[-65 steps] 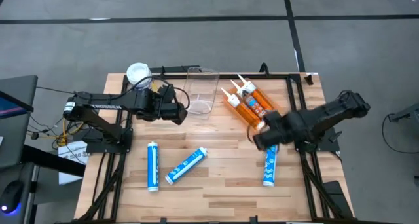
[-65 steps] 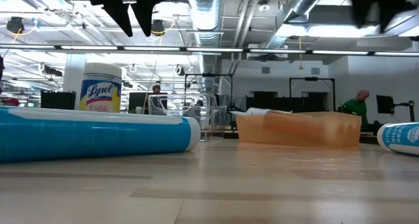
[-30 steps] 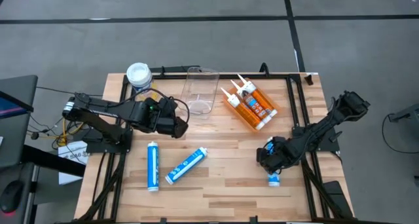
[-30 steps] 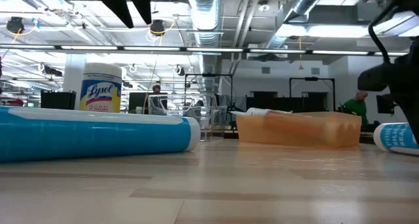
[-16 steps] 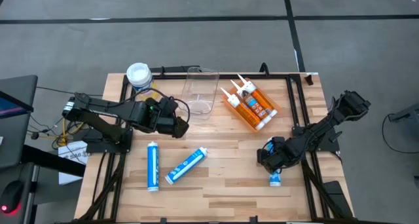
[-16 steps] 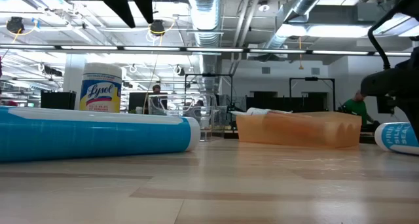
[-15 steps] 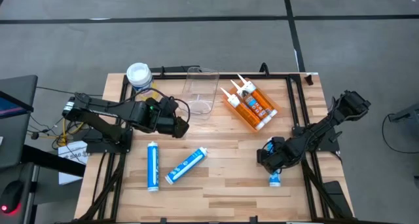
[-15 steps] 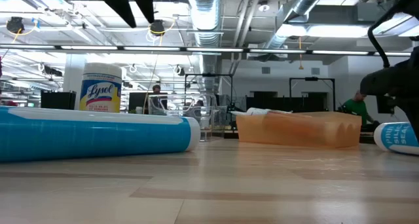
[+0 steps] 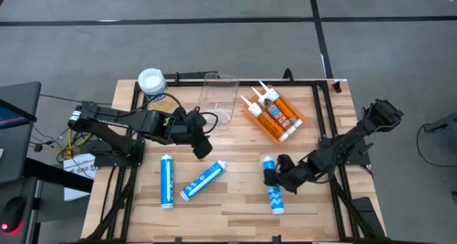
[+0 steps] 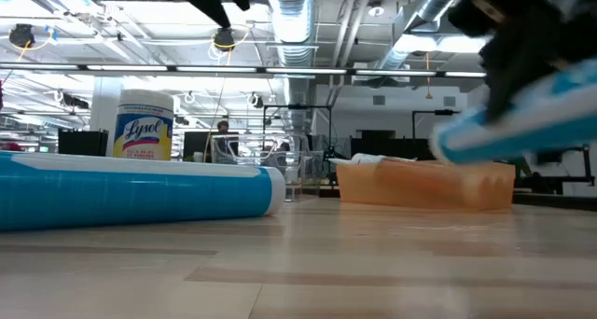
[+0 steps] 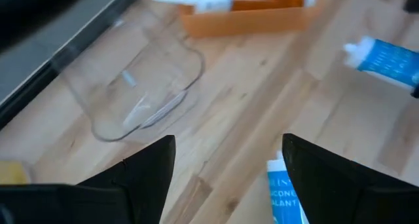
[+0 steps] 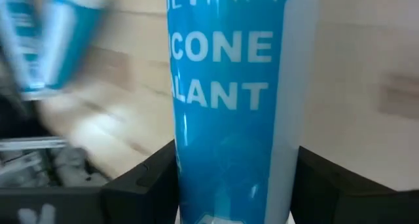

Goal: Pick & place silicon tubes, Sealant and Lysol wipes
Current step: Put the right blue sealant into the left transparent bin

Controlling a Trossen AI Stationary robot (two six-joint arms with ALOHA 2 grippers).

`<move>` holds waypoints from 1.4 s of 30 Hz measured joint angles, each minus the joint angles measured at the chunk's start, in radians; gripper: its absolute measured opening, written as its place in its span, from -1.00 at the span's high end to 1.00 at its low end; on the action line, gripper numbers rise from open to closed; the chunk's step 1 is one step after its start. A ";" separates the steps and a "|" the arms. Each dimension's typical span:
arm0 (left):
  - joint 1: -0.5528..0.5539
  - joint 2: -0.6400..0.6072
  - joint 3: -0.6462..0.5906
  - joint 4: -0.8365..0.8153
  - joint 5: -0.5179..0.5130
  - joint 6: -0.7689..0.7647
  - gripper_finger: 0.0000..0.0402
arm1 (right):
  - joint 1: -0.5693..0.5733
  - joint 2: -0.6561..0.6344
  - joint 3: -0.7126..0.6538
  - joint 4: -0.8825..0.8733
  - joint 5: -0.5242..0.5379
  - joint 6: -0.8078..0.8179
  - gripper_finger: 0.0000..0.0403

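My right gripper (image 9: 282,176) is shut on a blue silicone sealant tube (image 9: 271,185) right of the table's middle; the tube also shows in the low view (image 10: 522,123). My left gripper (image 9: 203,145) is open and empty above the wood, just far of two more blue tubes (image 9: 166,181) (image 9: 203,180) that lie on their sides. Orange tubes lie in an orange tray (image 9: 273,117) at the far right. The Lysol wipes canister (image 9: 151,82) stands upright at the far left corner. My right gripper pinches the blue tube's round body (image 12: 226,106) about mid-length between its two fingers (image 12: 147,185), which lie across the tube. The arm comes from the table's right side. The tube is lifted clear of the table and tilted in the low view.
A clear plastic container (image 9: 220,98) stands at the far middle, between the canister and the orange tray. One blue tube fills the low view's left foreground (image 10: 131,193). Bare wood lies along the near edge (image 9: 235,226). The black frame (image 9: 335,194) borders the table.
My right gripper has lifted the blue tube off the table at the right and carried it toward the table's middle; the tube now hangs tilted and clear. My left gripper has moved a little toward the right and near edges.
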 joint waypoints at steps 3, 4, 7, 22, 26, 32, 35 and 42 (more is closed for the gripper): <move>0.001 0.000 0.000 0.027 0.036 0.064 -0.32 | -0.042 -0.004 0.025 0.059 0.063 -0.123 0.00; 0.005 0.000 0.000 0.036 0.041 0.082 -0.31 | -0.062 -0.007 0.040 0.084 0.080 -0.167 0.00; 0.034 0.000 0.000 0.074 0.071 0.127 -0.27 | -0.129 -0.009 0.073 0.147 0.099 -0.318 0.00; 0.377 -0.001 -0.013 0.365 0.533 0.212 -0.07 | -0.475 -0.008 0.149 0.313 0.019 -0.792 0.00; 0.447 -0.001 -0.085 0.445 0.643 0.211 -0.06 | -0.539 -0.009 0.151 0.377 -0.036 -0.830 0.00; 0.533 0.000 -0.199 0.482 0.639 0.125 -0.06 | -0.610 -0.009 0.150 0.419 -0.083 -0.848 0.00; 0.547 0.000 -0.229 0.480 0.558 0.102 -0.06 | -0.636 -0.007 0.150 0.413 -0.091 -0.848 0.00; 0.550 0.000 -0.229 0.565 0.554 0.156 -0.06 | -0.686 -0.002 0.149 0.415 -0.106 -0.848 0.00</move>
